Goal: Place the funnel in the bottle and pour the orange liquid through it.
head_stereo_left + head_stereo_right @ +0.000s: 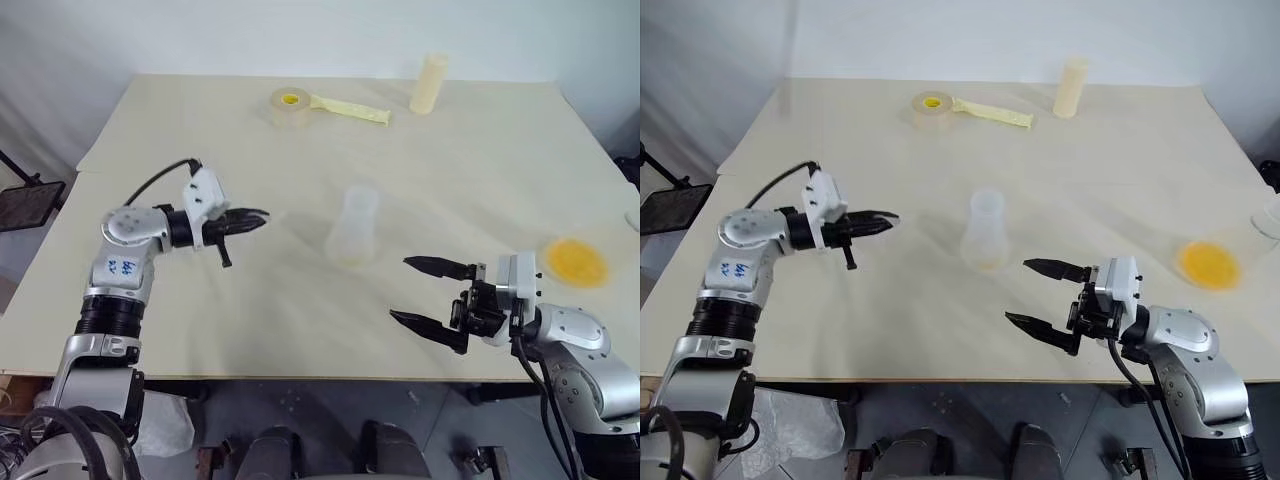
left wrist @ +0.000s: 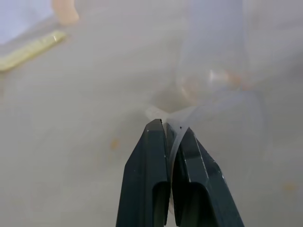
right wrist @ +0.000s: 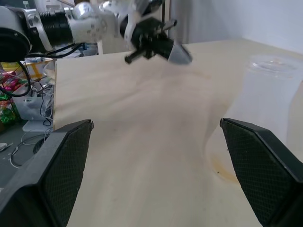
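At the left of the head view, the left gripper [image 1: 255, 217] was pressed together on the thin rim of the funnel [image 2: 222, 111], a clear, nearly colourless plastic cone that barely showed against the pale table [image 1: 200, 130]. In the left wrist view its wall ran between the two black fingertips [image 2: 156, 130] and flared away from them. Such a piece looked very light, thin-walled and a little springy, probably slick as well, so a pinch on the rim seemed the sensible hold; a hard squeeze might bend the mouth, and the spout had to stay free for the neck below.

At mid-frame stood the bottle [image 1: 353, 229], upright, translucent plastic with a wide base and a narrower round neck, well apart from both grippers. Being light, it might tip if the spout struck its rim off-centre.

Toward the lower right, the right gripper [image 1: 425, 293] hung with its fingers spread wide and nothing between them, near the bottle but not touching it.

At the far right, the orange liquid [image 1: 576, 261] showed as a shallow yellow-orange disc in a clear cup, whose wall I could hardly make out; it looked easy to spill and was best gripped around the side.
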